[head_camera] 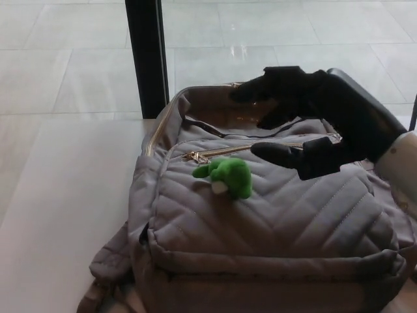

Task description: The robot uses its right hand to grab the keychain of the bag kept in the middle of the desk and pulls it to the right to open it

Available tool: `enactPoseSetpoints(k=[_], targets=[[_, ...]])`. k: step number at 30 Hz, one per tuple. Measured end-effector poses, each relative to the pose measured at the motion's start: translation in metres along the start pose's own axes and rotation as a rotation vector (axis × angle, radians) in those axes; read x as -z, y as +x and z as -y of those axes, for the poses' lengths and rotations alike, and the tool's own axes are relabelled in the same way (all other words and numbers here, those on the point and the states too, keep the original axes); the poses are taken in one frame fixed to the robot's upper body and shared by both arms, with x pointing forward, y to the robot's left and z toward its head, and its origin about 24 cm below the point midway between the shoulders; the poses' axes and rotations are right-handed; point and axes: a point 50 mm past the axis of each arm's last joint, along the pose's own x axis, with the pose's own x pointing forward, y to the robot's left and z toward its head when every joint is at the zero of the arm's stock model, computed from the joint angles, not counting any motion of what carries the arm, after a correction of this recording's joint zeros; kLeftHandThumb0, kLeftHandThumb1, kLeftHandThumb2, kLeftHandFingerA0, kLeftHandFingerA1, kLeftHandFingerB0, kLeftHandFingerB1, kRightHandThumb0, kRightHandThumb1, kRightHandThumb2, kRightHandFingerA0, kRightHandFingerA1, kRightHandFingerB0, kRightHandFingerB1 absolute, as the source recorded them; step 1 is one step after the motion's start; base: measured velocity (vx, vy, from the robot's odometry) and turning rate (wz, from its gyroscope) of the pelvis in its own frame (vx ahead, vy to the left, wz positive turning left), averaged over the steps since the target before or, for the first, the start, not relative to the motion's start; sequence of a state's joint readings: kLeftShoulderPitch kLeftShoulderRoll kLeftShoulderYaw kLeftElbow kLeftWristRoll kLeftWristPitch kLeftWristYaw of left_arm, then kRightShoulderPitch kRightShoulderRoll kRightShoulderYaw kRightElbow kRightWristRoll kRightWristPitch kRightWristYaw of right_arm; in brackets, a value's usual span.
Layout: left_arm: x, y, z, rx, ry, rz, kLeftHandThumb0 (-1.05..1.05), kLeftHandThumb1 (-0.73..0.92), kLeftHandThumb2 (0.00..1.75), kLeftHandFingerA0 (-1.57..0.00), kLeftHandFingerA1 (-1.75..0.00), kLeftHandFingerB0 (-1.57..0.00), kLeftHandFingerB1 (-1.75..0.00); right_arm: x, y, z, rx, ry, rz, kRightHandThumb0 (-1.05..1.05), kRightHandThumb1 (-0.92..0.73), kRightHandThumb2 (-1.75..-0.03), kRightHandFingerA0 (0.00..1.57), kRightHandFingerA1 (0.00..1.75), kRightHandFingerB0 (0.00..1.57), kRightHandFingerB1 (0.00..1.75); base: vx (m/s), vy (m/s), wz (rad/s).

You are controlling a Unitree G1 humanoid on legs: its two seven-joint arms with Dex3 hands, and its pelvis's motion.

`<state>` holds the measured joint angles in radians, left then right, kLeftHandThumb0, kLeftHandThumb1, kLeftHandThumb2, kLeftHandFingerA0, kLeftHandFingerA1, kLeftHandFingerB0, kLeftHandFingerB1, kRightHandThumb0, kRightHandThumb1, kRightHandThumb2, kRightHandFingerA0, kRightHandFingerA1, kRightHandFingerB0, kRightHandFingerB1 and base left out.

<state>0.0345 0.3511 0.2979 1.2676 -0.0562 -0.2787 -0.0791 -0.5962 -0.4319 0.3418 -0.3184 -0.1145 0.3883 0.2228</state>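
Note:
A grey quilted backpack [260, 215] lies flat on the pale desk [58, 215], its front pocket facing up. A gold zipper [254, 149] runs across the pocket, with the pull at its left end. A green plush keychain [228, 177] hangs from that pull and rests on the fabric. My right hand [306, 124] hovers over the bag's upper right, just right of the keychain. Its fingers [267, 85] and thumb [280, 155] are spread apart and hold nothing. My left hand does not show.
A black vertical post [144, 55] stands behind the bag's top left corner. Beyond the desk lies a pale tiled floor [293, 39]. A bag strap [107, 261] trails off the bag's lower left.

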Motion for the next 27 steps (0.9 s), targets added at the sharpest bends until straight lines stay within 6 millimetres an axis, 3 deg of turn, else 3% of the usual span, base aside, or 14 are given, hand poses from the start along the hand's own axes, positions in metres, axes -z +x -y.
enactPoseSetpoints(k=[1,2,7,8,14,15,17,18,19,20,21,24,26,27], targets=[[0.0,0.0,0.0,0.0,0.001,0.004,-0.56,0.62,0.6,-0.7,-0.47,-0.6,-0.41,0.001,0.0,-0.002,-0.006,-0.005,-0.007,-0.71,-0.67,-0.6,0.64,0.66,0.6,0.42,0.0,0.0,0.0],[-0.001,0.0,0.0,0.001,0.004,0.007,-0.56,0.62,0.6,-0.69,-0.47,-0.61,-0.41,0.003,-0.001,-0.006,-0.013,-0.012,-0.017,-0.7,-0.53,-0.95,0.6,0.71,0.54,0.56,0.0,0.0,0.0],[0.0,0.0,-0.001,-0.002,0.007,0.003,-0.56,0.61,0.6,-0.72,-0.48,-0.59,-0.41,0.008,-0.003,-0.014,-0.032,-0.046,-0.052,-0.76,-0.56,-0.98,0.6,0.75,0.55,0.56,0.0,0.0,0.0],[0.0,0.0,-0.002,-0.003,0.006,0.002,-0.56,0.62,0.6,-0.71,-0.47,-0.59,-0.41,0.009,-0.003,-0.014,-0.032,-0.052,-0.058,-0.8,-0.73,-0.63,0.6,0.71,0.6,0.42,0.0,0.0,0.0],[0.0,-0.001,-0.003,-0.005,0.008,0.003,-0.58,0.61,0.6,-0.74,-0.51,-0.59,-0.41,0.014,-0.005,-0.016,-0.027,-0.134,-0.091,-0.8,-0.75,-0.63,0.61,0.71,0.61,0.41,0.0,0.0,0.0],[0.0,-0.001,-0.003,-0.005,0.007,0.004,-0.6,0.62,0.6,-0.73,-0.48,-0.58,-0.4,0.014,-0.005,-0.016,-0.027,-0.146,-0.096,-0.79,-0.73,-0.63,0.65,0.93,0.62,0.42,0.0,0.0,0.0],[0.0,0.0,-0.003,-0.005,0.008,0.003,-0.61,0.62,0.6,-0.73,-0.48,-0.58,-0.41,0.014,-0.004,-0.017,-0.023,-0.164,-0.105,-0.79,-0.73,-0.63,0.67,0.93,0.62,0.41,0.0,0.0,0.0],[0.0,0.0,-0.003,-0.004,0.01,0.002,-0.6,0.62,0.6,-0.72,-0.47,-0.56,-0.41,0.014,-0.004,-0.017,-0.022,-0.17,-0.108,-0.79,-0.73,-0.63,0.67,0.65,0.63,0.41,0.0,0.0,0.0],[0.0,0.0,-0.003,-0.004,0.01,0.002,-0.6,0.62,0.6,-0.72,-0.47,-0.56,-0.41,0.014,-0.004,-0.018,-0.022,-0.176,-0.109,-0.79,-0.73,-0.63,0.67,0.65,0.63,0.41,0.0,0.0,0.0],[0.0,0.0,-0.003,-0.004,0.01,0.003,-0.6,0.63,0.6,-0.71,-0.46,-0.55,-0.4,0.014,-0.004,-0.019,-0.024,-0.183,-0.108,-0.76,-0.57,-1.0,0.64,0.68,0.57,0.55,0.0,0.0,0.0],[0.0,0.0,-0.003,-0.004,0.01,0.003,-0.6,0.64,0.6,-0.7,-0.46,-0.56,-0.4,0.013,-0.003,-0.02,-0.025,-0.185,-0.107,-0.77,-0.72,-0.63,0.69,0.6,0.63,0.41,0.0,0.0,0.0],[0.0,0.0,-0.002,-0.003,0.01,0.003,-0.6,0.65,0.61,-0.71,-0.46,-0.55,-0.4,0.011,-0.002,-0.024,-0.031,-0.197,-0.101,-0.76,-0.73,-0.62,0.67,0.57,0.63,0.4,0.0,0.0,0.0],[-0.001,0.0,-0.002,-0.002,0.01,0.005,-0.58,0.66,0.61,-0.69,-0.45,-0.53,-0.39,0.009,-0.002,-0.027,-0.039,-0.204,-0.094,-0.81,-0.58,-0.81,0.64,0.63,0.58,0.48,0.0,0.0,0.0],[-0.002,0.001,-0.001,-0.001,0.011,0.006,-0.57,0.68,0.61,-0.68,-0.46,-0.54,-0.4,0.007,-0.001,-0.03,-0.045,-0.207,-0.086,-0.76,-0.73,-0.63,0.66,0.61,0.63,0.4,0.0,0.0,0.0]])
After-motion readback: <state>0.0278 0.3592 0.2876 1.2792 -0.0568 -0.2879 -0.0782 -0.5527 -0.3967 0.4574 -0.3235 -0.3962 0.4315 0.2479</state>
